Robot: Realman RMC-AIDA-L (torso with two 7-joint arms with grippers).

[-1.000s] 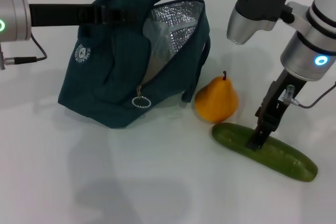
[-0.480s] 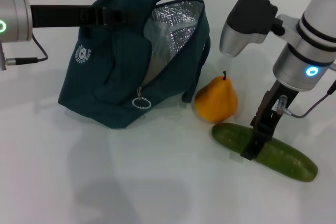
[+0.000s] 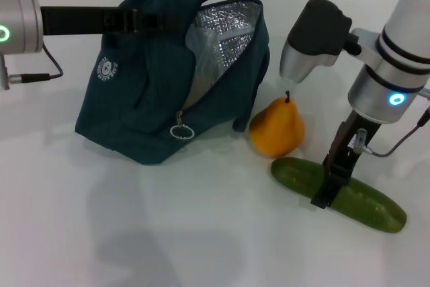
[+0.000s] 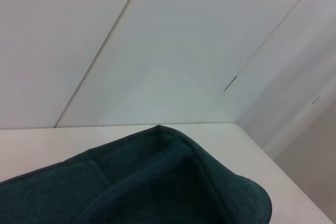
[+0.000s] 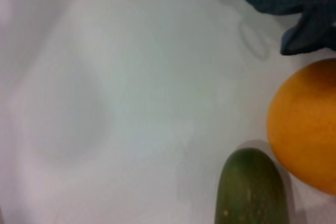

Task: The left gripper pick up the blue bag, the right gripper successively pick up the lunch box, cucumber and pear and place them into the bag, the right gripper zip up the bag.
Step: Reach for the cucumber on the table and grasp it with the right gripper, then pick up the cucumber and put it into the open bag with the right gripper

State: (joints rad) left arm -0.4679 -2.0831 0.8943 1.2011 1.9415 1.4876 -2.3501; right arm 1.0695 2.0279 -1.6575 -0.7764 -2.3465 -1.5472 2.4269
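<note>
My left gripper (image 3: 144, 19) holds the blue bag (image 3: 154, 92) up by its top, mouth open toward my right gripper (image 3: 330, 186). That one has come down over the cucumber (image 3: 338, 194) and now straddles it, fingers around it, so the grasp looks imminent. I count one bag, one cucumber, one pear (image 3: 277, 128) just beyond my right fingers; no lunch box is visible.

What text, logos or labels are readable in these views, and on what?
No text can be read in any view.
Round white logo on the blue bag: it has lettering around its ring, too small to read.
Cucumber, pear, right gripper: no markings visible.
</note>
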